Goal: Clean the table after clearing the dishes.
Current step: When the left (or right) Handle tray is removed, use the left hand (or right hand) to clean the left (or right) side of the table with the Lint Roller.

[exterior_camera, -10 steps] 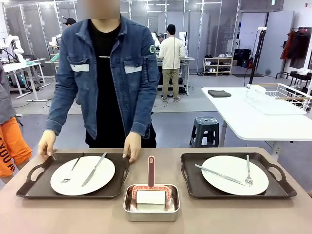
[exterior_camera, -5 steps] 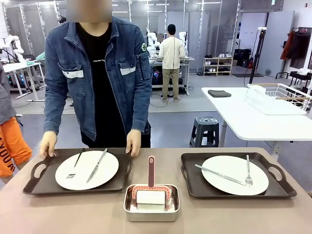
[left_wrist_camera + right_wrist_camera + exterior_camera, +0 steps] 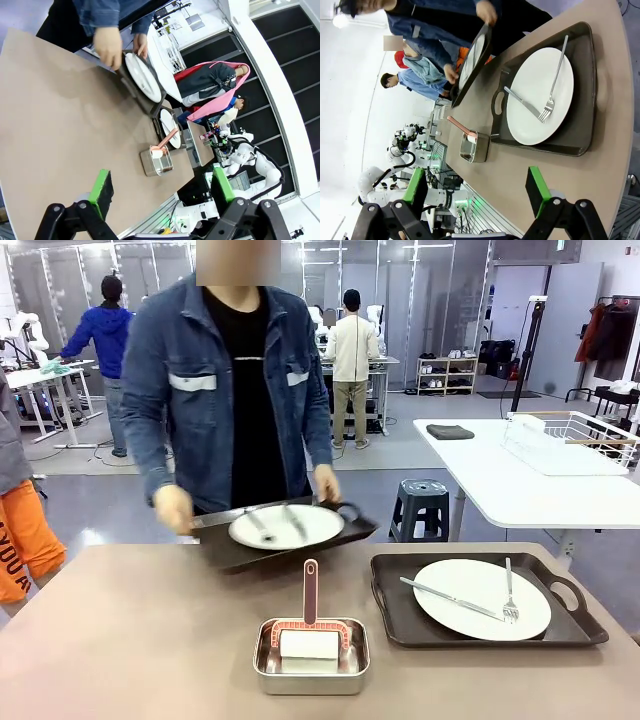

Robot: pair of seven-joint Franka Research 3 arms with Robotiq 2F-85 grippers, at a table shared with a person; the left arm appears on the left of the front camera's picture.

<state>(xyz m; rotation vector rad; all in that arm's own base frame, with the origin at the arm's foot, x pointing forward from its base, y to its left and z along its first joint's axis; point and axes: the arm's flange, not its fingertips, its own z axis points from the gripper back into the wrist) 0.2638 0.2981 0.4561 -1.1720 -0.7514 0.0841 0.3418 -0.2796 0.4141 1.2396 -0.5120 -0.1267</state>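
Front view faces person (image 3: 235, 390) across table (image 3: 150, 640); wrist views rolled, high, share table.

Cutlery (image 3: 262, 527) on the raised plate (image 3: 312, 531) is a knife and fork.

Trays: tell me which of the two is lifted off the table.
The tray in the person's hands, left of centre in the front view: raised and tilted, plate aboard. The other tray lies flat on the table.
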